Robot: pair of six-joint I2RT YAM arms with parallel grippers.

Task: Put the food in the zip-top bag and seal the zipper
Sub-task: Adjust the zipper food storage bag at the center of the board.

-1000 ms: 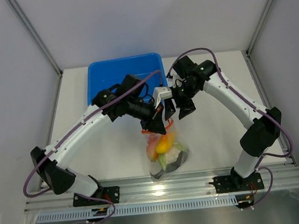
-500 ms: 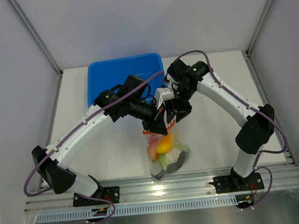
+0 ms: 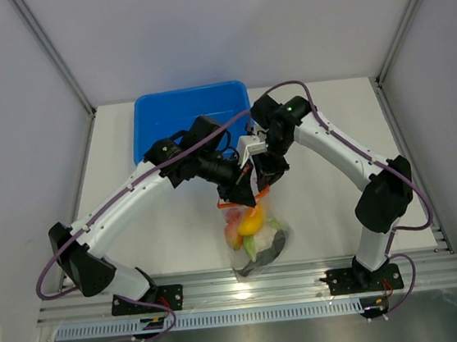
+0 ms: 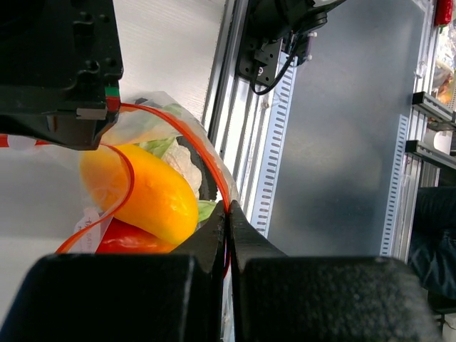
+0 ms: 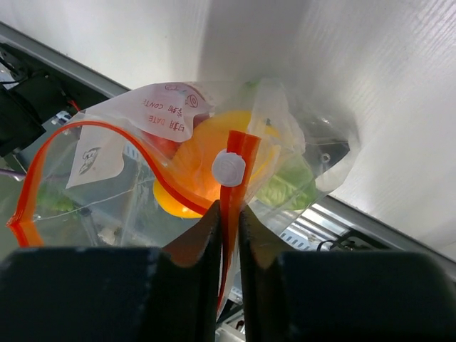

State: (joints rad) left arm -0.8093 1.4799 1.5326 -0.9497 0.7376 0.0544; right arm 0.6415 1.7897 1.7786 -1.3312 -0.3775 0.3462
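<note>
Zip-top bag (image 5: 317, 153) — white label (image 5: 153, 107) reads DATE; both jaws pinch zipper (image 5: 239, 142).

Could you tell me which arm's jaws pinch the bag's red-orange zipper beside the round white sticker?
The right arm's jaws: they grip the zipper right at the white sticker; the left arm's jaws pinch a plain stretch.

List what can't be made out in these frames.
- Top view: zip-top bag mouth hidden under left pincer and right pincer.
- Left wrist: zipper runs off the left edge.
- Right wrist: food low in the bag blurred by crinkled plastic.
- Top view: blue tub floor partly hidden by left arm.
</note>
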